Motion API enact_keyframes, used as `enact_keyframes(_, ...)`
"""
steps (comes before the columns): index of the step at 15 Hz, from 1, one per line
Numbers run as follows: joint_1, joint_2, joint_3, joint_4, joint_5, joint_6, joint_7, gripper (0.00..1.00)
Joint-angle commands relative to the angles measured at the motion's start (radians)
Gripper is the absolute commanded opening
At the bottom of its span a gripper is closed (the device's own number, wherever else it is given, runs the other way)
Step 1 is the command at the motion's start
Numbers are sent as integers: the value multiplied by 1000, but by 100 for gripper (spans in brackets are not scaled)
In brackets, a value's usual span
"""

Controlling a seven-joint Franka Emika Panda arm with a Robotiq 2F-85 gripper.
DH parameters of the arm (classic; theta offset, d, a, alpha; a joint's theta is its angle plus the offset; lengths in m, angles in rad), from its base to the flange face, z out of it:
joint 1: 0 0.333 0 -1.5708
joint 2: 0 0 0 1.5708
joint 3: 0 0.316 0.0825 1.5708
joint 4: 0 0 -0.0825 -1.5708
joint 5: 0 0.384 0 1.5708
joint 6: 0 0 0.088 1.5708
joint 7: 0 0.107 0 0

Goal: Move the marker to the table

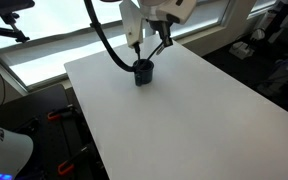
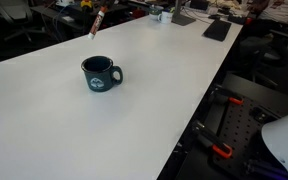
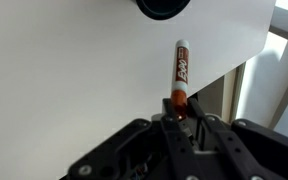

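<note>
The tool [image 3: 179, 110] is clamped on one end of the slim, pen-like marker [image 3: 181, 68] with its red-printed label. It holds the marker in the air above the large white smooth bench [image 3: 74, 70]. In an exterior view the marker [image 2: 95, 22] hangs tilted, apart from the dark navy handled mug [image 2: 101, 74] that stands on the bench.

The table [image 2: 44, 110] looks smooth and matt white, the mug [image 2: 100, 74] has a glossy dark glaze, the marker [image 3: 181, 68] is smooth plastic.
</note>
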Motion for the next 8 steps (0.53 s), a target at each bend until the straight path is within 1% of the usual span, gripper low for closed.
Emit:
enact_keyframes(1,2,-43,5,-41,48,43,-34,5)
enact_keyframes(5,3,-4,-3,-51,-14,118,20,5)
enact_keyframes(8,1,33,-14,-51,-45,142,29,5)
